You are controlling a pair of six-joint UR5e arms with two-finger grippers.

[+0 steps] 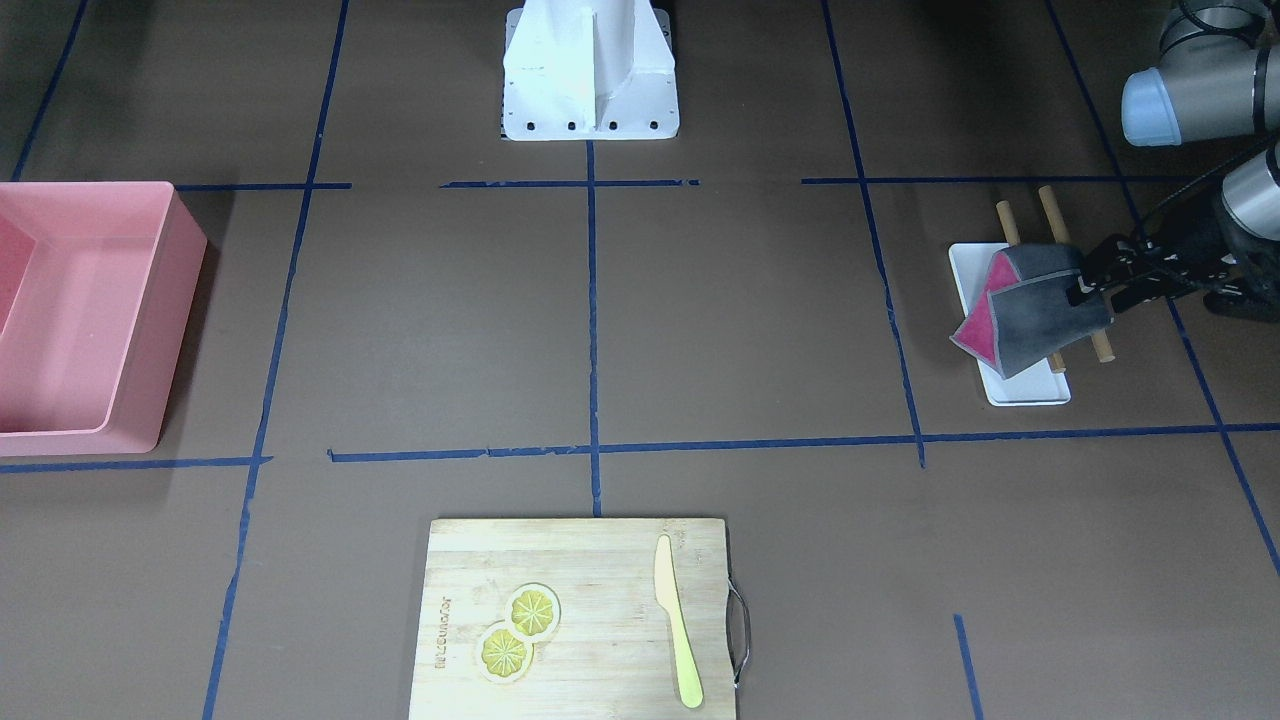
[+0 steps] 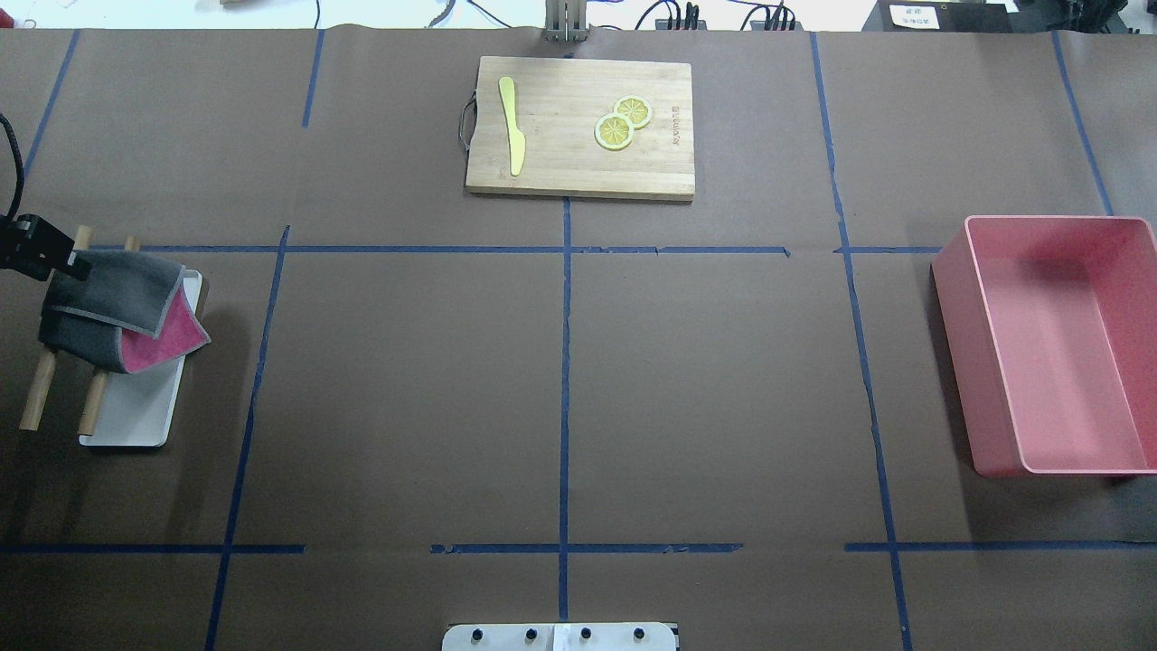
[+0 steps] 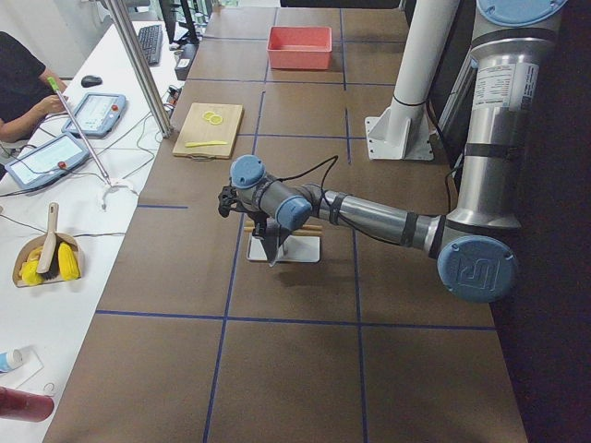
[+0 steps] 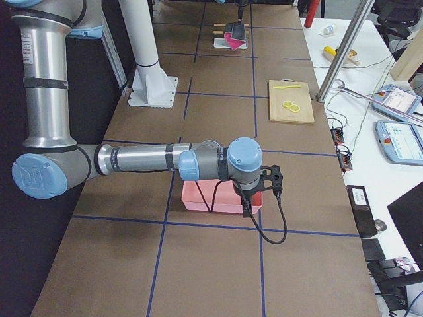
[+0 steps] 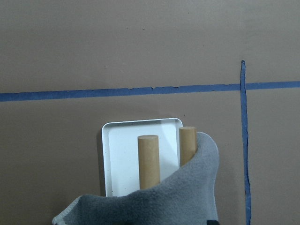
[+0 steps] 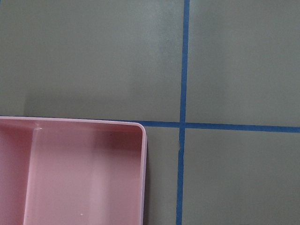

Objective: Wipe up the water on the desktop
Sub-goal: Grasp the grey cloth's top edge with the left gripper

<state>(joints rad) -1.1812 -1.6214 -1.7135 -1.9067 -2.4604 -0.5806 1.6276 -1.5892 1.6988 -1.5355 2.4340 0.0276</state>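
The left gripper (image 1: 1082,290) is closing on the cloth (image 1: 1040,315) at a folded edge, jaws not yet clamped on it, near the left end of the desktop (image 1: 740,320). The cloth is hanging over the white tray (image 1: 1030,392) and two wooden rods (image 1: 1008,222). It is looking soft, light and floppy, so a bunched edge is probably giving the surest hold, while a single thin layer could be slipping free. The desktop is lying flat, stiff and matte, and no water is showing on it. The right gripper (image 4: 246,203) is hovering over the pink bin (image 2: 954,380) at the right end, and I cannot tell how its jaws are standing.
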